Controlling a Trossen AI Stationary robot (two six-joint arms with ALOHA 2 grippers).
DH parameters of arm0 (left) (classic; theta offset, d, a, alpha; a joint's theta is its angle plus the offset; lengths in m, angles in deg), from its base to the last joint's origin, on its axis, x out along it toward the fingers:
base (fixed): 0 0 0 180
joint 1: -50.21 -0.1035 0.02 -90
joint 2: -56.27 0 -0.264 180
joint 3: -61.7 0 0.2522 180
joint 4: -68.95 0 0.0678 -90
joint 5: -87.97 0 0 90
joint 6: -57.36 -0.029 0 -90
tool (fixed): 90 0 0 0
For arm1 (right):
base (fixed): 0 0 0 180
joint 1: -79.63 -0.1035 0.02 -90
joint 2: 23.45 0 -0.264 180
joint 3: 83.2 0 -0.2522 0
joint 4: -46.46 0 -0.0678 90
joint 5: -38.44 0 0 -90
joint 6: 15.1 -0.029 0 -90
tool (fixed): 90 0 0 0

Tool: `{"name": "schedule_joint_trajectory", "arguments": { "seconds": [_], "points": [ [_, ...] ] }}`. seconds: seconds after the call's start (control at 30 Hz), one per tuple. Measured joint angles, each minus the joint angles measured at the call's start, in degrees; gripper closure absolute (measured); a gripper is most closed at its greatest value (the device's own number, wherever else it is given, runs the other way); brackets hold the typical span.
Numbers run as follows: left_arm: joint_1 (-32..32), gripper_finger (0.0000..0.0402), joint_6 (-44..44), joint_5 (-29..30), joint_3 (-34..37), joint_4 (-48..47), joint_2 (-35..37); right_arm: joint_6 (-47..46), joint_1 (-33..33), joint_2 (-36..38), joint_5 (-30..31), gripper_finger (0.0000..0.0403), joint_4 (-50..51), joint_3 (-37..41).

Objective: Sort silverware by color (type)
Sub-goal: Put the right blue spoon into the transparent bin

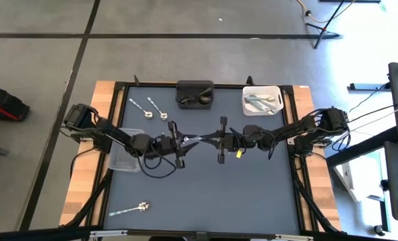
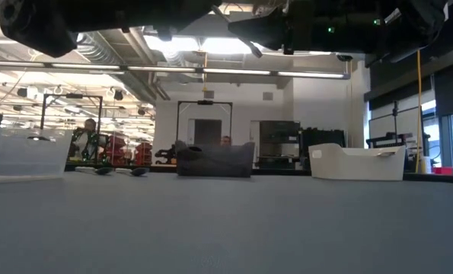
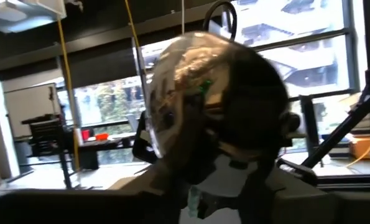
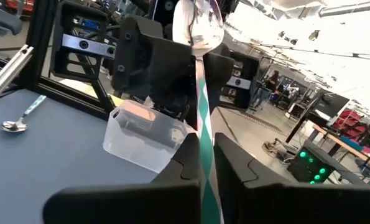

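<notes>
A shiny silver spoon (image 1: 197, 139) hangs in the air over the table's middle, between my two grippers. My right gripper (image 1: 213, 140) comes from the right and is shut on it. My left gripper (image 1: 182, 142) faces it from the left and is open, a finger on either side of the spoon's bowl end. In the left wrist view the spoon's bowl (image 3: 191, 81) fills the picture, close to the camera. Two silver spoons (image 1: 153, 111) lie on the far left of the mat, and another spoon (image 1: 135, 209) lies near the left front. My right gripper pinches the spoon's green-striped handle (image 4: 201, 134) between its two fingers (image 4: 231, 162). It comes level from the table's right, and the fingers lie along the handle. The spoon is lifted clear, its bowl (image 4: 200, 28) pointing toward the left gripper.
A black bin (image 1: 194, 94) with dark utensils and a white bin (image 1: 262, 100) with silver ones stand at the far edge. A clear bin (image 1: 126, 157) sits under the left arm. People show in the room beyond the table.
</notes>
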Motion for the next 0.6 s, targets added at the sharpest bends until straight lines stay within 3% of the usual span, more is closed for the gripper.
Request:
{"name": "schedule_joint_trajectory", "arguments": {
  "seconds": [0.23, 0.43, 0.6],
  "points": [
    [0.3, 0.0389, -0.4, 1.9, 0.0, -0.3, 0.0, -2.4, 0.0, 0.0, -1.1, 0.0368, -0.3, 0.0],
    [1.0, 0.0386, -3.0, 3.0, 0.0, -2.2, 1.2, -4.3, 0.0, 1.2, -0.7, 0.0334, 2.7, 0.0],
    [5.1, 0.0386, -7.5, 14.2, 0.0, -13.3, 8.9, -3.2, -2.3, 9.6, 0.2, 0.0295, 11.1, 0.0]
  ]
}}
